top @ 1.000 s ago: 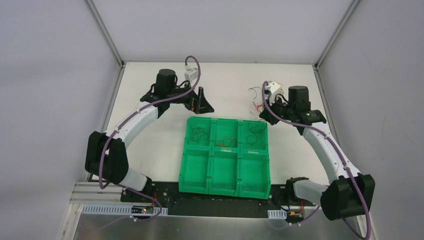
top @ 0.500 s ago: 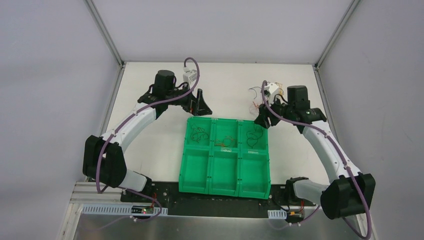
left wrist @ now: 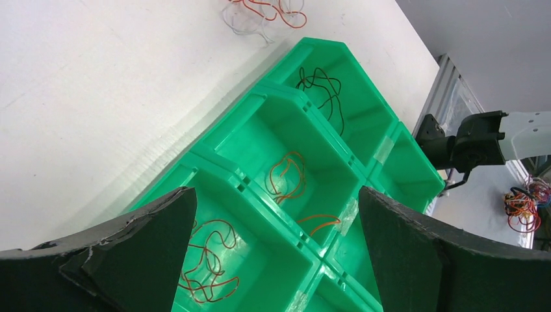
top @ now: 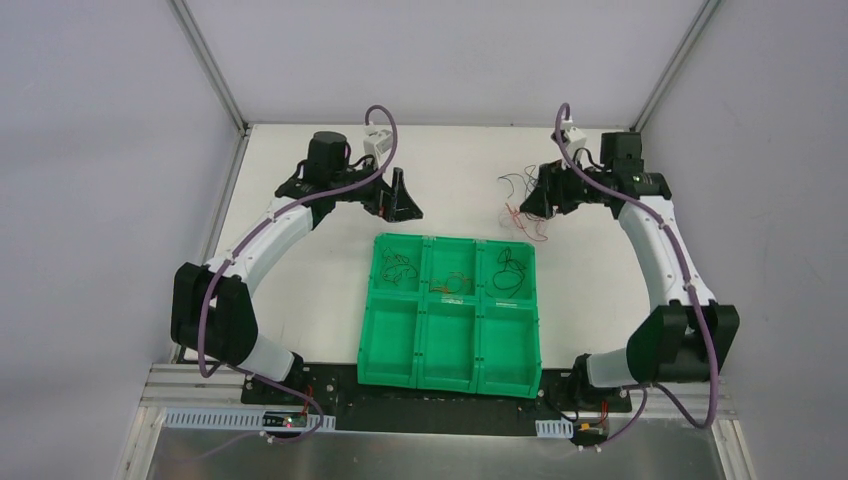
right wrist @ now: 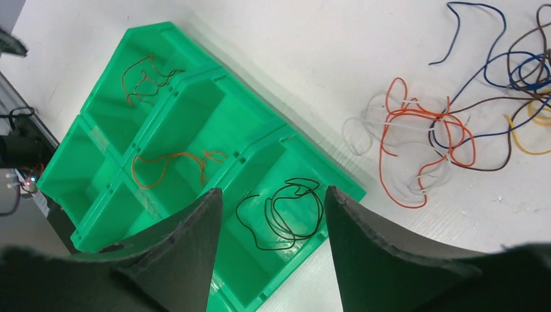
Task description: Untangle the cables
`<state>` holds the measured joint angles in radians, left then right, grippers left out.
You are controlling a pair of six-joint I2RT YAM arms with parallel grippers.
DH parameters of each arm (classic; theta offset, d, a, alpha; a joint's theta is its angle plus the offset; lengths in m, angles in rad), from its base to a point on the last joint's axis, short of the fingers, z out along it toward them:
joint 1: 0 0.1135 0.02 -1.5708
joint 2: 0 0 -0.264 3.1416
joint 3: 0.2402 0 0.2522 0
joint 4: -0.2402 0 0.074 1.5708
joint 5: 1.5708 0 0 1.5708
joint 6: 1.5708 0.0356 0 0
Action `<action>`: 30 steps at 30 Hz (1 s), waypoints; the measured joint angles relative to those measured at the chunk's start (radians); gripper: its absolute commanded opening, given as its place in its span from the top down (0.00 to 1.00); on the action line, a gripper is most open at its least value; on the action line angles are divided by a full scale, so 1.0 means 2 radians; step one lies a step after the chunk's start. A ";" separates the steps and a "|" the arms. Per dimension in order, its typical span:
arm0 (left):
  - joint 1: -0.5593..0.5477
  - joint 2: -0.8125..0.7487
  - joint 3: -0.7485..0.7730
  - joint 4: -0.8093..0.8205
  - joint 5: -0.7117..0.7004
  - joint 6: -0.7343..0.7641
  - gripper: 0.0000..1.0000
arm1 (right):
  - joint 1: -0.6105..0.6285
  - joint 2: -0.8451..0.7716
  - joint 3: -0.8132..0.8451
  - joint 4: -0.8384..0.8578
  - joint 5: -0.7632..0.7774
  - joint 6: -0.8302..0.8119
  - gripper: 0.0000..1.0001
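Observation:
A loose tangle of cables (top: 520, 205) lies on the white table behind the green tray (top: 368, 300); the right wrist view shows orange (right wrist: 422, 130), white, blue, brown and yellow strands. In the tray's back row lie single cables: brown (right wrist: 146, 75), orange (right wrist: 172, 162) and black (right wrist: 286, 211). My right gripper (top: 535, 200) hovers beside the tangle, open and empty (right wrist: 273, 192). My left gripper (top: 400, 195) hangs wide open behind the tray's back left corner, empty (left wrist: 276, 195). From the left wrist I see the black (left wrist: 321, 84), orange (left wrist: 289, 175) and brown (left wrist: 208, 260) cables.
The tray's three near compartments hold no cables. Grey walls and aluminium posts (top: 215, 70) close in the table's back and sides. A separate bundle of coloured wire (left wrist: 523, 208) sits off the table beside the right arm's base (left wrist: 468, 140).
My right gripper opened over the tray's back right compartment, leaving the black cable there, then swung back to the tangle. The left arm barely moved.

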<state>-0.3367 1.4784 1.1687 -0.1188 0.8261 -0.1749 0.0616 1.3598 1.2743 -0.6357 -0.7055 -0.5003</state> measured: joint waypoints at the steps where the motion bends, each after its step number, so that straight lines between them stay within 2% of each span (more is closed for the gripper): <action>1: 0.004 0.002 0.002 0.000 0.000 0.000 0.01 | -0.006 0.018 0.015 -0.007 -0.001 0.001 0.38; 5: 0.012 0.006 0.004 0.000 -0.001 0.000 0.01 | -0.008 0.049 0.031 -0.042 0.001 -0.011 0.38; 10: 0.019 0.014 0.008 0.000 -0.004 -0.003 0.01 | 0.020 0.064 0.023 -0.088 0.027 -0.039 0.37; 18: 0.032 0.035 0.011 0.000 -0.019 -0.021 0.01 | 0.012 0.131 0.026 -0.055 0.108 -0.002 0.40; 24: 0.038 0.092 0.068 -0.009 -0.034 -0.022 0.01 | -0.004 0.223 0.104 -0.003 0.164 0.040 0.41; 30: 0.038 0.146 0.125 -0.011 -0.038 -0.027 0.01 | -0.008 0.327 0.197 0.012 0.183 0.053 0.41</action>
<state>-0.2600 1.7710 1.4178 -0.1402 0.7498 -0.2291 0.0456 2.0144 1.6684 -0.6117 -0.3389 -0.3950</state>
